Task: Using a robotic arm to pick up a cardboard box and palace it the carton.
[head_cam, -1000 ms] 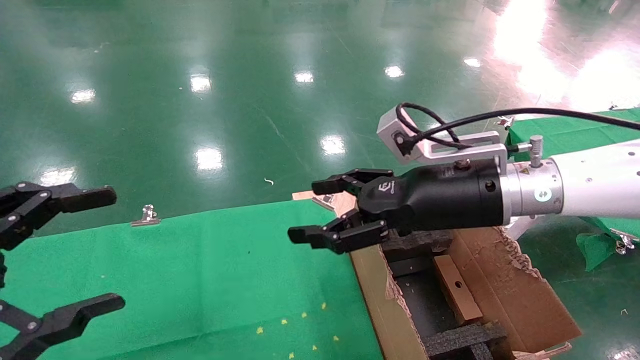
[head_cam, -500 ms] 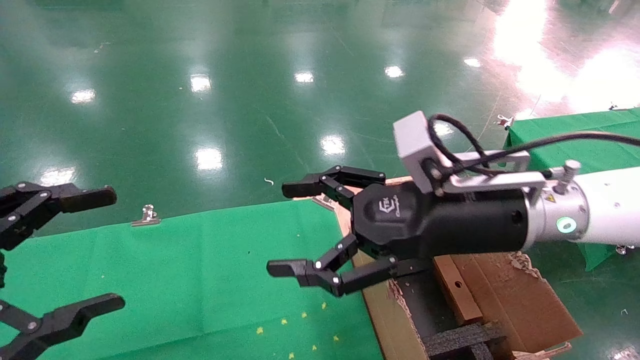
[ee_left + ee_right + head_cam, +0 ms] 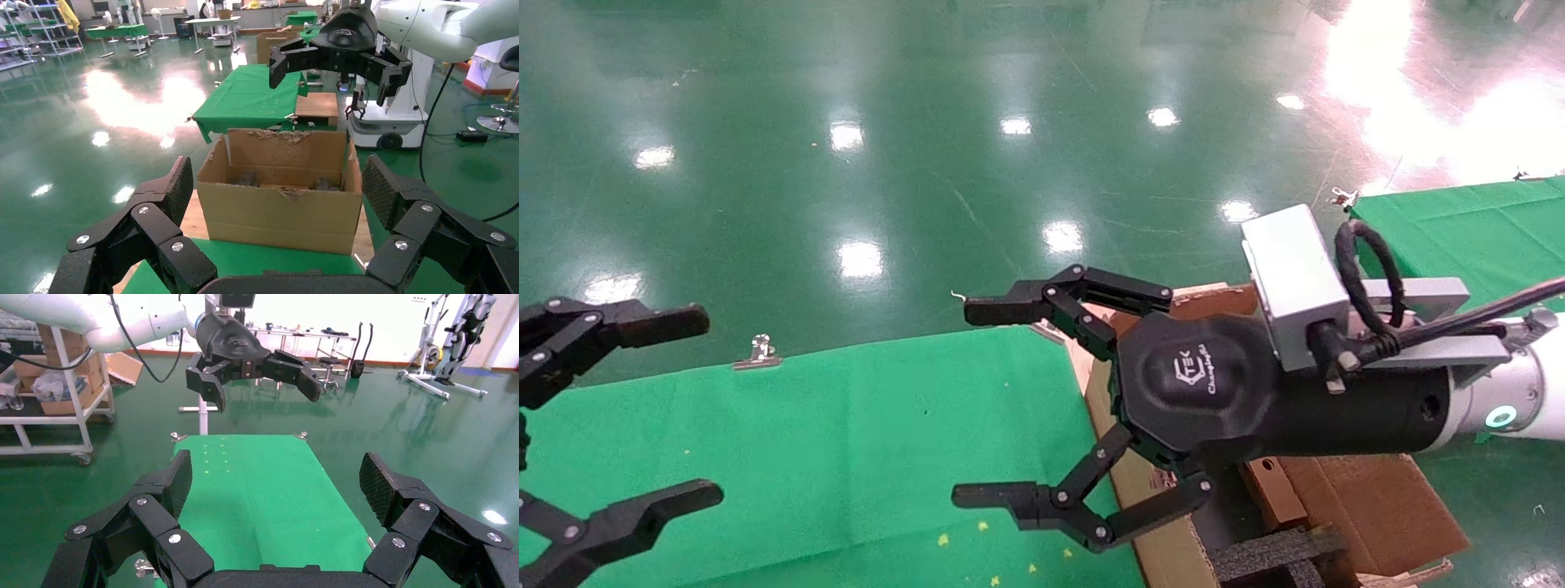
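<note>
One small brown cardboard box lies inside ragged-flapped carton; right pincer released, empty.

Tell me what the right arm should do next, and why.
Probably draw the right gripper back, clear of the carton: its jaws are open and empty, and the box already lies inside the carton beside black foam. The left gripper hangs open over the green table.

Carton: rough corrugated cardboard, ragged edges. Desk: matt green cloth. Floor: glossy green. Right claw: matt black plastic, textured pads.
</note>
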